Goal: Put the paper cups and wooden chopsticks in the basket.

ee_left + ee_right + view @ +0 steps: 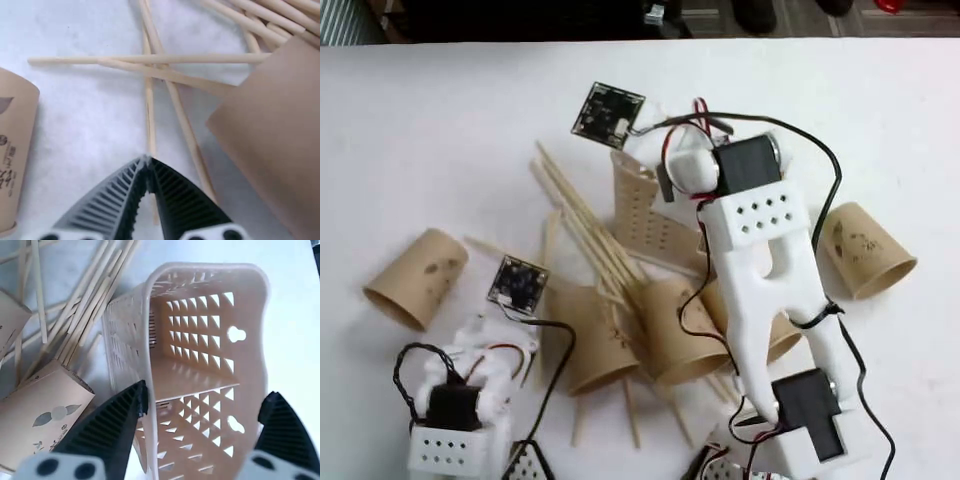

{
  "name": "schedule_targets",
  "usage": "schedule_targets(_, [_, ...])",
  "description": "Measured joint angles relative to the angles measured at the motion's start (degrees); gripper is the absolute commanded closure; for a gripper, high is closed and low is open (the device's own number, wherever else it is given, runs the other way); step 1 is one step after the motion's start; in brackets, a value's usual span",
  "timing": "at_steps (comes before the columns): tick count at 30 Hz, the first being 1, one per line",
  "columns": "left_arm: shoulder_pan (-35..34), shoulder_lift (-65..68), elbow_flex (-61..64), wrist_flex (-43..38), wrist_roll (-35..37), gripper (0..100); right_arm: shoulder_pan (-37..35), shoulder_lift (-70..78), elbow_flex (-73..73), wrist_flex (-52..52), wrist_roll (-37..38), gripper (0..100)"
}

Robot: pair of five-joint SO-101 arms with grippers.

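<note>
Pale peach lattice plastic basket [205, 266] stands upright on the white surface [440, 110], mouth up toward my right gripper [207, 395]; no cup or stick in it yet. The right jaws are spread wide, straddling the mouth. I judge this is to grip it before loading.

Brown paper cups [415, 278] lie on their sides near it, with pale wooden chopsticks [585, 220] fanned between them.

On my left gripper [148, 161], the jaws are pressed together at the tips, just over one chopstick [149, 115] and apparently not holding it. They need opening first.
</note>
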Motion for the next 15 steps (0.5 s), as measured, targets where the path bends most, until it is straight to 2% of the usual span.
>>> schedule_targets(10, [0.0, 0.0, 0.0, 0.0, 0.0, 97, 0.18, -1.93, -0.26, 5.36, 0.0, 64.3])
schedule_targets(15, [0.0, 0.0, 0.0, 0.0, 0.0, 97, 3.96, -9.93, -0.26, 5.8, -5.1, 64.3])
